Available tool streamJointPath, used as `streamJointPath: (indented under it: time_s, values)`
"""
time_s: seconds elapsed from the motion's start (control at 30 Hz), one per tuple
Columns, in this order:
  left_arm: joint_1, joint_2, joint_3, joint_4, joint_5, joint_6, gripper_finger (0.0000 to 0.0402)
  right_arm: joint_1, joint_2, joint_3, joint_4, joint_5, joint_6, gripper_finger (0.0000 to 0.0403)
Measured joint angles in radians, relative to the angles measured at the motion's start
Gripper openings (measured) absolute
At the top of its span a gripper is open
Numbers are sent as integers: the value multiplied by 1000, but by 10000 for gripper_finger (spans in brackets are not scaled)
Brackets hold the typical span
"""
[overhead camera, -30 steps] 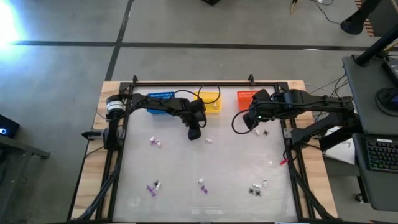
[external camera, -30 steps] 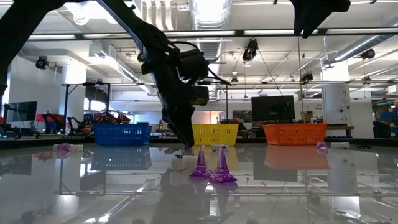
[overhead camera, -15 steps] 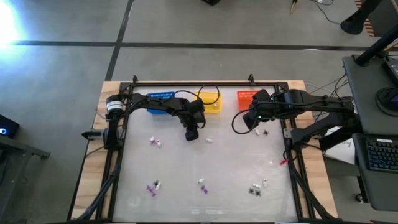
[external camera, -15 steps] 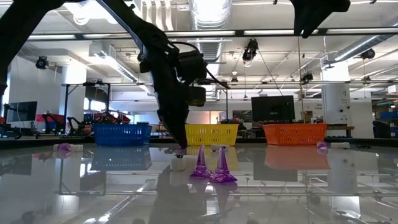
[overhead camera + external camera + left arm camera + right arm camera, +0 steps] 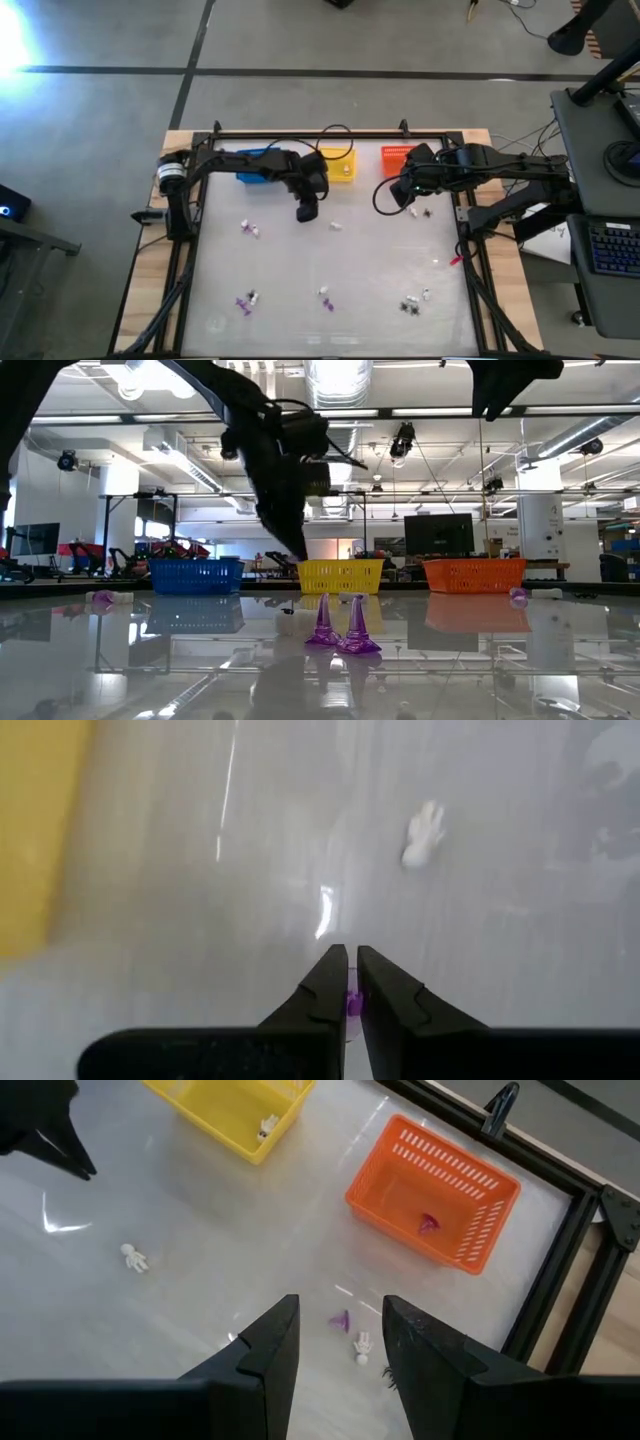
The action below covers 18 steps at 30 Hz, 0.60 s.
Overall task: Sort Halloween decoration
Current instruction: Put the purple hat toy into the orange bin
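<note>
On the near part of the table (image 5: 380, 290), trinkets lie in small clusters: a purple and a dark one at the near left (image 5: 245, 300), a white and a purple one near the middle (image 5: 326, 297), and a dark and white group at the near right (image 5: 414, 302). In the low view two purple cones (image 5: 339, 626) stand upright side by side with a white piece (image 5: 288, 622) just left of them. Farther in, a white and purple pair (image 5: 250, 229) lies on the left and a lone white figure (image 5: 336, 225) near the centre. The left gripper (image 5: 306, 210) hangs above the table beside that figure, its jaws closed on a small purple trinket (image 5: 352, 1003). The right gripper (image 5: 402, 195) waits at the far right with its jaws apart and nothing between them, over a purple cone (image 5: 341, 1320) and a white figure (image 5: 362, 1343). Along the far edge stand the blue basket (image 5: 258, 164), the yellow basket (image 5: 337, 164) with a white piece (image 5: 267, 1125) inside, and the orange basket (image 5: 436, 1192) with a purple piece (image 5: 428, 1223) inside.
</note>
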Motion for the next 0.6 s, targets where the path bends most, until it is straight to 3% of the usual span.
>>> streamJointPath:
  time_s: [0.6]
  values:
    - [142, 74, 386, 10, 44, 87, 0, 0, -8, 0, -1, 27, 37, 137]
